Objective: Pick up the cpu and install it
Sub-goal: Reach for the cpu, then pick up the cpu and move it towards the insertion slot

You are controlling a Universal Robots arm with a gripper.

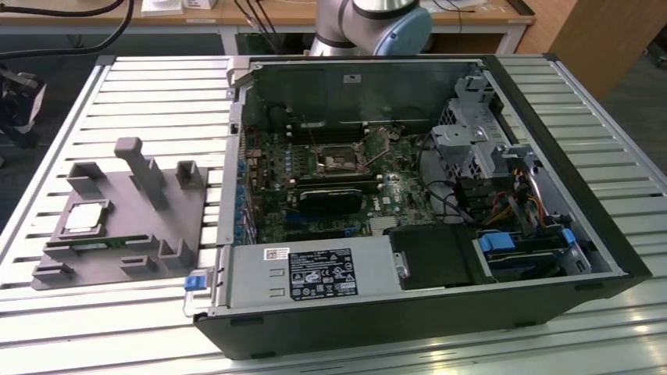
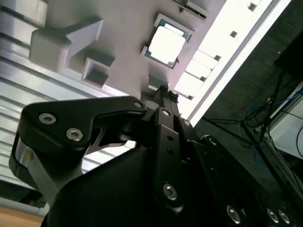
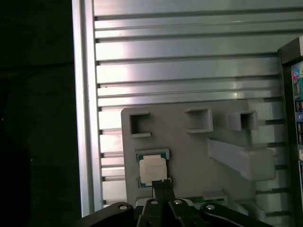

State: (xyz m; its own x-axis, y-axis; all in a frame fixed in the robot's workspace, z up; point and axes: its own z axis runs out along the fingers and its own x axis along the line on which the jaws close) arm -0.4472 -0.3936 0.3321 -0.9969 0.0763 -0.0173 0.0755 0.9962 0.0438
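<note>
The claw (image 3: pixel 162 182) is hanging over the grey tray (image 3: pixel 189 146) with its two fingertips pinched together and nothing between them. The cpu (image 3: pixel 152 169) is lying flat in its square pocket straight ahead of those tips, which are overlapping its near edge in the first wrist view. In the second wrist view the claw (image 2: pixel 164 91) is pointing at the cpu (image 2: pixel 166 45) across a clear gap. The open computer case (image 1: pixel 344 78) is sitting well apart, toward the exterior view's right.
</note>
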